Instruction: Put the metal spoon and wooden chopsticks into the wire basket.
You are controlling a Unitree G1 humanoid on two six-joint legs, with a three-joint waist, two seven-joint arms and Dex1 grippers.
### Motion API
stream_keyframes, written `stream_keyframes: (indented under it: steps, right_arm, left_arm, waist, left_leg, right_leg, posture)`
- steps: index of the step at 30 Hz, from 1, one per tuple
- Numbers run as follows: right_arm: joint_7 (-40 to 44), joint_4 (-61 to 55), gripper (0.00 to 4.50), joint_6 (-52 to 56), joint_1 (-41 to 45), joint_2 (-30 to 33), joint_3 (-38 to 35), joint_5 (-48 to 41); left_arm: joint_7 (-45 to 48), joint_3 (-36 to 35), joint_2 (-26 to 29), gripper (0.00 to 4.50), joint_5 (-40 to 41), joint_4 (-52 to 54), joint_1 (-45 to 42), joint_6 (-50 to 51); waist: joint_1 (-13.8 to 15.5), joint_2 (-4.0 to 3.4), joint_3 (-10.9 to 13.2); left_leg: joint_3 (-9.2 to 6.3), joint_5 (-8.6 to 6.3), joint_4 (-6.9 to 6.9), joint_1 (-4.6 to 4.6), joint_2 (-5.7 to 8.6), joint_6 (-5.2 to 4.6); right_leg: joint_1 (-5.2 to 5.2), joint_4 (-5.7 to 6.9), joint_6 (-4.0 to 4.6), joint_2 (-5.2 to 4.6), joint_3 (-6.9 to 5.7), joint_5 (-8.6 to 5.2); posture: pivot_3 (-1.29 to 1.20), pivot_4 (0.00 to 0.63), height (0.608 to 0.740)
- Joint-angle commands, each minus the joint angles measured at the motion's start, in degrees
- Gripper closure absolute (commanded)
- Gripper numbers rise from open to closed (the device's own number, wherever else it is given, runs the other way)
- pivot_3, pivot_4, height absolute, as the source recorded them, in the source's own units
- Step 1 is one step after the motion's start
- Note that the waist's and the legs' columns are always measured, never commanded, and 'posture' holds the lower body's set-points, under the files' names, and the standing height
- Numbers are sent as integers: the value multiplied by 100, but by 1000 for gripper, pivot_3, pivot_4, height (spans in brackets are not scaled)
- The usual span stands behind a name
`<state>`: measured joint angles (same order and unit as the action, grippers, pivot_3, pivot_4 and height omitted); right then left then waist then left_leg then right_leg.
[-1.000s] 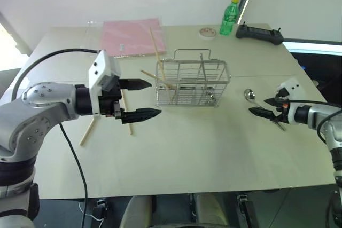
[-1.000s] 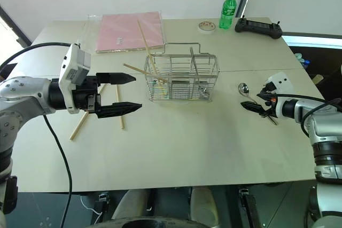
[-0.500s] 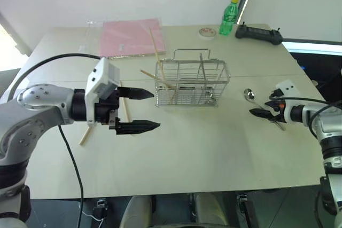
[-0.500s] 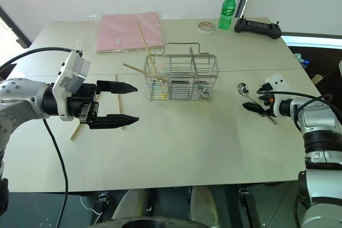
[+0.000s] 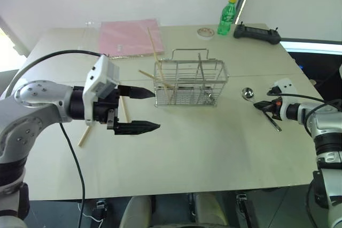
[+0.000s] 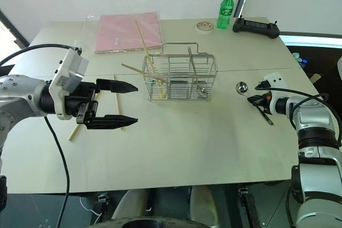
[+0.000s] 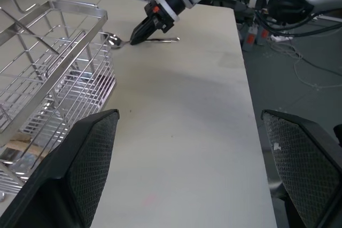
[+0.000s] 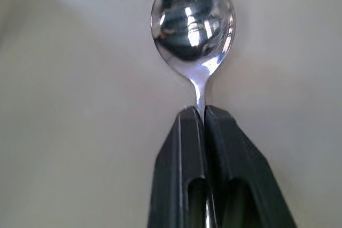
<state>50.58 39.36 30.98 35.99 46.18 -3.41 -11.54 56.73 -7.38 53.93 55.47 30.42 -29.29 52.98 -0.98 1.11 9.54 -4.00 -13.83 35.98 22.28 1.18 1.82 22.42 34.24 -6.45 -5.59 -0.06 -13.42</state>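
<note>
The metal spoon lies on the table to the right of the wire basket. My right gripper is shut on the spoon's handle just behind its bowl. Two wooden chopsticks lean in the basket's left end and stick out of it. Two more chopsticks lie on the table left of the basket, partly behind my left gripper. That gripper hovers open and holds nothing, pointing toward the basket.
A pink folder lies at the back left. A green bottle, a tape roll and a black controller stand along the back right. Bare tabletop stretches in front of the basket.
My right gripper has gone from open around the spoon's handle to shut on it. The left gripper has stayed open in nearly the same place.
</note>
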Motion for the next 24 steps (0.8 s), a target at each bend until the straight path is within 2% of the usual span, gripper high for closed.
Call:
stream_keyframes:
  steps: [1,4,8,13,18,24]
  right_arm:
    - [14,-183,4446,-10,-133,22,-109,1]
    - [-12,-516,4446,-187,-368,80,-166,23]
    - [-42,-1678,4446,-331,-954,174,-439,-111]
    - [-501,-3284,4446,255,-1371,45,-1321,-743]
    - [-1534,-4772,4446,981,-1054,-316,-2263,-1484]
    - [-2729,-5644,4446,1569,110,-1112,-2517,-2360]
  left_arm:
    - [-56,-1,-20,0,-36,63,-98,-106]
    - [-108,13,-55,0,-91,17,-138,-144]
    - [-228,6,-136,0,-186,-96,-229,-187]
    - [-452,-19,-295,0,-310,-263,-364,-281]
    - [-690,-83,-451,0,-457,-503,-549,-392]
    - [-784,-51,-616,0,-683,-877,-824,-597]
  waist:
    - [2,0,0]
    - [6,0,0]
    - [32,0,0]
    - [30,-12,7]
    - [20,-12,7]
    - [26,-12,8]
  left_leg:
    - [0,0,0,0,0,0]
    - [-1,0,-1,0,0,0]
    - [-2,0,-4,3,0,0]
    - [-2,0,1,5,1,0]
    - [-5,0,0,0,-2,0]
    - [-7,0,-3,4,-2,0]
  right_leg:
    - [0,0,0,0,0,0]
    - [0,0,0,0,0,0]
    - [1,-1,-2,0,0,-1]
    - [3,2,-3,0,1,-1]
    - [2,6,-2,3,0,0]
    - [5,2,-1,4,0,0]
  posture:
    - [0,150,721]
    - [0,150,721]
    - [0,150,721]
    - [0,150,721]
    - [0,150,721]
    - [0,150,721]
